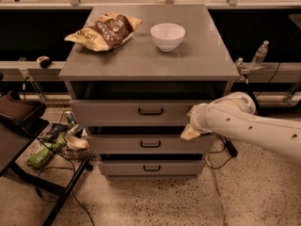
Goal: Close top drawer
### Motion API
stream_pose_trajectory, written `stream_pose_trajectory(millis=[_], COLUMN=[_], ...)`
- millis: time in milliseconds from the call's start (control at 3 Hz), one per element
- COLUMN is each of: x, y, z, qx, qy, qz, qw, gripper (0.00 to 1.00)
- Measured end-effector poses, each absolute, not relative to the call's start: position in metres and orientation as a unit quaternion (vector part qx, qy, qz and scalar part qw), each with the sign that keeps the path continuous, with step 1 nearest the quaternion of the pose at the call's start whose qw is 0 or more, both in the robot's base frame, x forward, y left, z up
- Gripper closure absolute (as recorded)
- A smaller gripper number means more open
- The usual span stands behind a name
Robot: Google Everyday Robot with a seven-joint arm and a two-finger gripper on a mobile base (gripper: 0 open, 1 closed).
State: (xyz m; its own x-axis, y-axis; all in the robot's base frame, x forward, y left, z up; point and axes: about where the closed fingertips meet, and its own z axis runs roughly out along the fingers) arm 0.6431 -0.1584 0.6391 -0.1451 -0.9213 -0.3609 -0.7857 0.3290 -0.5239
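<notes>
The top drawer [117, 112] of the grey cabinet stands pulled out a little, with a dark gap under the cabinet top. Its flat grey front has a small black centre pull [150, 111]. My gripper [190, 131] is at the end of the white arm [254, 128] coming in from the right. It sits against the right part of the top drawer's front, near its lower edge. The two lower drawers [150, 144] with the same black handles are below.
A chip bag [103, 31] and a white bowl [167, 36] sit on the cabinet top [202, 55]. A water bottle [259, 55] stands on the ledge at the right. A black stand and clutter [47, 147] lie on the floor at the left.
</notes>
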Motion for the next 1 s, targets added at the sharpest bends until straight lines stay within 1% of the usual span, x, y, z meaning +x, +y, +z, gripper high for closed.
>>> stream_pose_trajectory(millis=[333,1000], x=[0.6431,0.642], y=[-0.1584,-0.1581], z=[0.6391,0.6392], qx=[-0.57,-0.57], qy=[0.749,0.749], qz=[-0.106,-0.106], qw=[0.321,0.321], gripper=[0.02,0.48])
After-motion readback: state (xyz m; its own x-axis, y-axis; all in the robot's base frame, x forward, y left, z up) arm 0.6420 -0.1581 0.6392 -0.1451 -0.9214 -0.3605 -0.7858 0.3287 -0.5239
